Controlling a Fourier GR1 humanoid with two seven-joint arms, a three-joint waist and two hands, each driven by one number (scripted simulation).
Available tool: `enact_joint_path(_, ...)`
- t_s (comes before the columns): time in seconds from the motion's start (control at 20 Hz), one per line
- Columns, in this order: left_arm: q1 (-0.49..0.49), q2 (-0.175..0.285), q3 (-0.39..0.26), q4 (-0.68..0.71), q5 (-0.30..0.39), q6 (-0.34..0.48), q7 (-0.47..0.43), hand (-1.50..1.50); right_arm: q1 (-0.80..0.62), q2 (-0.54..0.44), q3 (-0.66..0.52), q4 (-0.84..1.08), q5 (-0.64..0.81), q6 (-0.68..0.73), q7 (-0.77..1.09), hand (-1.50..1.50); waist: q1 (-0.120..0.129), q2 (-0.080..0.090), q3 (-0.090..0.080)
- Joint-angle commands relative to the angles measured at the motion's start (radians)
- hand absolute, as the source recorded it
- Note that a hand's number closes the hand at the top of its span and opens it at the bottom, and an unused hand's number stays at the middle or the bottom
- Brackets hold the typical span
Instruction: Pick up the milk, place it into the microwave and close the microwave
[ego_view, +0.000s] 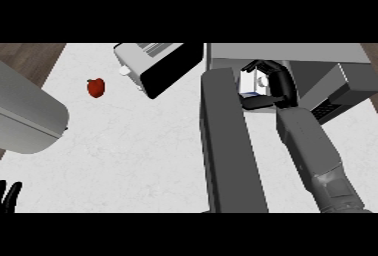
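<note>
Head view: the right hand (285, 86) is at the mouth of the microwave (295, 54). Its fingers (263, 65) are curled over the top and the thumb is tucked beneath, pinching the milk (249, 83), a white carton with a blue patch low on its face. The milk sits just inside the opening, upright or close to it. Whether its base touches the oven floor cannot be told, as the thumb hides it.

Assessment: the placing step is in hand. Release and closing are not yet done.

The microwave door (230, 150) stands fully open, swung out toward the robot as a long grey slab. It lies just beside the right forearm (314, 150), on that arm's left. This explains the approach: the arm enters along the door's inner side. The arm will likely need to clear the opening before the door can swing shut.

The left hand (10, 196) shows only at the lower left edge, fingers straight and upright, resting and holding nothing.

The surface (133, 165) is white with faint veining.
- A toaster (144, 62) stands at the back, just left of the door.
- A small red fruit or pepper (96, 88) lies well apart, further left.
- A large grey rounded body (26, 117) fills the left edge and cannot be identified.

Brown wood-toned flooring (29, 57) shows beyond the surface at upper left.
</note>
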Motion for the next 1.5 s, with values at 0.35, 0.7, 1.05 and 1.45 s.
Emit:
enact_joint_path(0.35, -0.094, 0.014, -0.021, -0.022, 0.004, 0.013, 0.075, -1.50, -0.232, -0.055, -0.047, 0.279, 0.052, -0.110, -0.090, 1.50, 0.044, 0.028, 0.003)
enact_joint_path(0.7, -0.113, 0.012, -0.029, 0.035, -0.013, -0.018, 0.028, -1.50, -0.252, -0.047, -0.043, 0.353, 0.093, -0.259, -0.119, 1.50, 0.074, 0.039, 0.002)
enact_joint_path(1.05, -0.134, 0.018, -0.047, 0.017, -0.047, -0.006, 0.050, -1.50, -0.332, -0.084, -0.118, 0.386, 0.046, -0.439, -0.012, 1.50, 0.105, 0.058, 0.003)
enact_joint_path(1.45, -0.176, 0.021, -0.057, 0.026, -0.098, 0.013, 0.055, -1.50, -0.341, -0.131, -0.037, 0.427, 0.155, -0.641, -0.029, -1.50, 0.129, 0.074, 0.003)
